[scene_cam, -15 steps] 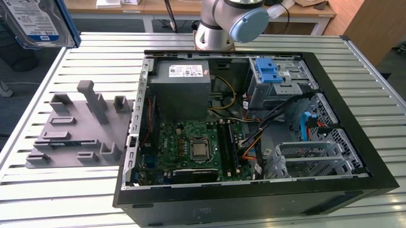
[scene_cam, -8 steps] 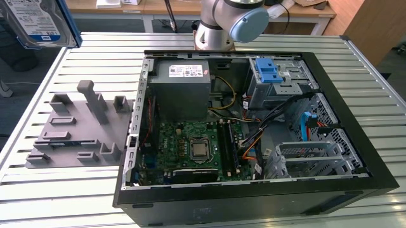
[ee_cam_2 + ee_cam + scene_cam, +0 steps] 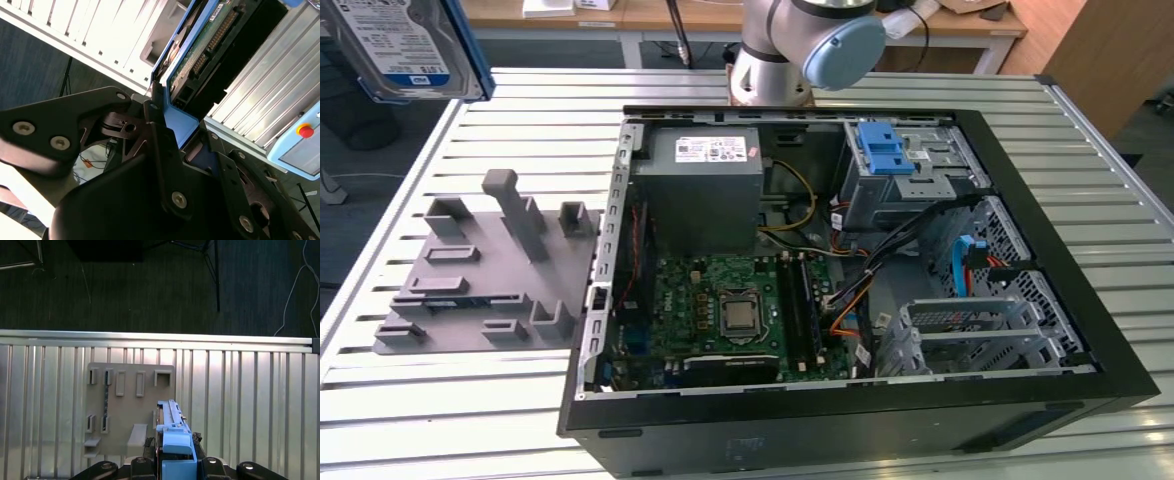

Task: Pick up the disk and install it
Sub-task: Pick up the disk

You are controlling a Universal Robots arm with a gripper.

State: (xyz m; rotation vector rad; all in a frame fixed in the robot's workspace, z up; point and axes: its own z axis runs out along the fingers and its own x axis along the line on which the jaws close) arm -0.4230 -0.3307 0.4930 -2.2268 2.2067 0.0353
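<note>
The disk (image 3: 403, 45) hangs high in the air at the exterior view's far upper left, its white-and-blue label and blue carrier edge showing. In the first wrist view the disk (image 3: 172, 432) stands on edge between the black fingers (image 3: 147, 445), above the grey fixture plate (image 3: 130, 405). In the second wrist view the disk's (image 3: 210, 40) green circuit-board side and blue frame run away from the fingers (image 3: 157, 145). My gripper (image 3: 174, 452) (image 3: 182, 137) is shut on the disk's blue carrier end.
An open computer case (image 3: 1014, 190) lies on the slatted metal table (image 3: 427, 400), with a power supply (image 3: 700, 190), motherboard (image 3: 734, 310) and a blue-handled drive cage (image 3: 894, 160) inside. The grey fixture plate (image 3: 480, 270) sits to the case's left. The arm's base (image 3: 781, 55) stands behind.
</note>
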